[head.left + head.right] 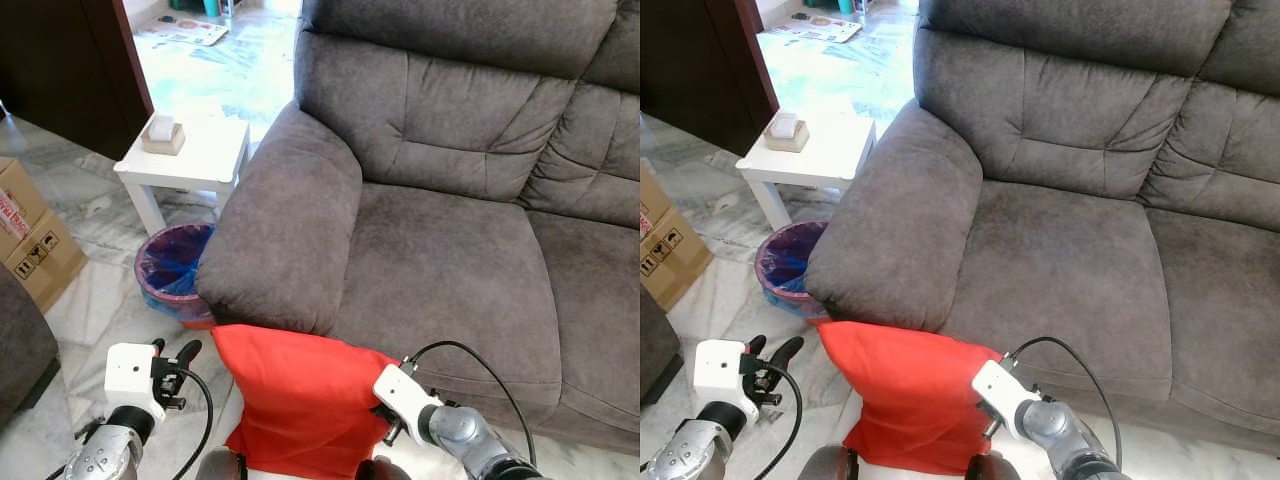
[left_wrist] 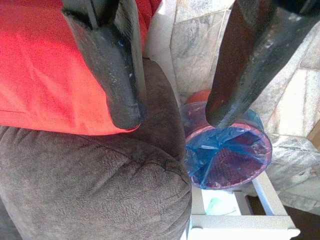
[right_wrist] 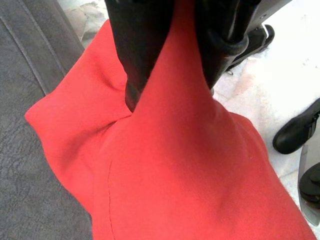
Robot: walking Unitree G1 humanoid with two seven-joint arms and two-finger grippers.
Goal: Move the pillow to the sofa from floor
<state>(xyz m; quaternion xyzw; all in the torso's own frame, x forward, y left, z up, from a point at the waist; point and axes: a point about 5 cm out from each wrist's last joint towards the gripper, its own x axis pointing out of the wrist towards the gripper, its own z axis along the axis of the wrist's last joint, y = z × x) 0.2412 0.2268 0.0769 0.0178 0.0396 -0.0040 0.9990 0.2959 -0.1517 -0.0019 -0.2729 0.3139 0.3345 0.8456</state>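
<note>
A red pillow [image 1: 295, 395] hangs from my right gripper, off the marble floor in front of the grey sofa [image 1: 450, 260], its top edge just under the left armrest [image 1: 285, 225]. My right gripper [image 3: 175, 70] is shut on a fold of the pillow's red fabric [image 3: 190, 150] near its upper right corner. My left gripper [image 1: 174, 348] hangs open at the lower left, a little to the left of the pillow and not touching it. In the left wrist view its two black fingers [image 2: 117, 65] stand apart before the pillow [image 2: 45, 75] and the armrest.
A round bin with a blue liner [image 1: 172, 265] sits on the floor beside the armrest. Behind it is a white side table [image 1: 195, 160] with a small box [image 1: 162, 133]. Cardboard boxes [image 1: 30, 240] stand at the far left. The sofa seat [image 1: 440, 270] is bare.
</note>
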